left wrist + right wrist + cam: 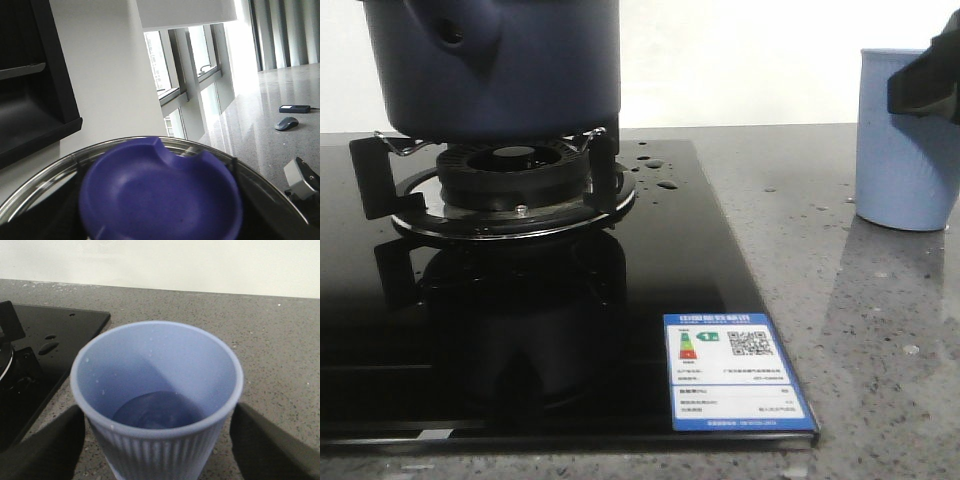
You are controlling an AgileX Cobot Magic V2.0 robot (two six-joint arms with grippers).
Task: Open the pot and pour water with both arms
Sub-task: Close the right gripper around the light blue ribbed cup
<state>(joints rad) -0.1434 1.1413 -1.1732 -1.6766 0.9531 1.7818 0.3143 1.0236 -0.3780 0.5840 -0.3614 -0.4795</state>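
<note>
Nearest the front edge of the grey speckled worktop (880, 400) lies the glossy black glass hob (520, 330), and on its front right corner sits a blue-bordered energy label (735, 372) with a QR code. Further back on the glass there's the burner (510, 175) with its ring and black pan supports, and sitting on those supports is the pot (500, 60), dark navy, matte, its stubby handle with the hole facing forward on the left side. Just right of the burner, a scatter of water (660, 175) drops and a small glossy puddle shine on the glass, close to the hob's back right corner. Over towards the right edge of the worktop stands the light blue ribbed cup (905, 140), upright on the stone, well apart from the pot. The right gripper (157, 440) has a dark finger on either side of the cup, pressed against its ribbed wall, so it's clamped on it; looking down inside, the cup's bottom shows dark and glossy. The left gripper is up off the worktop, and its camera shows a dark blue knob (160, 195) on a steel-rimmed lid (45, 185) filling the view; how its jaws stand I cannot tell.
</note>
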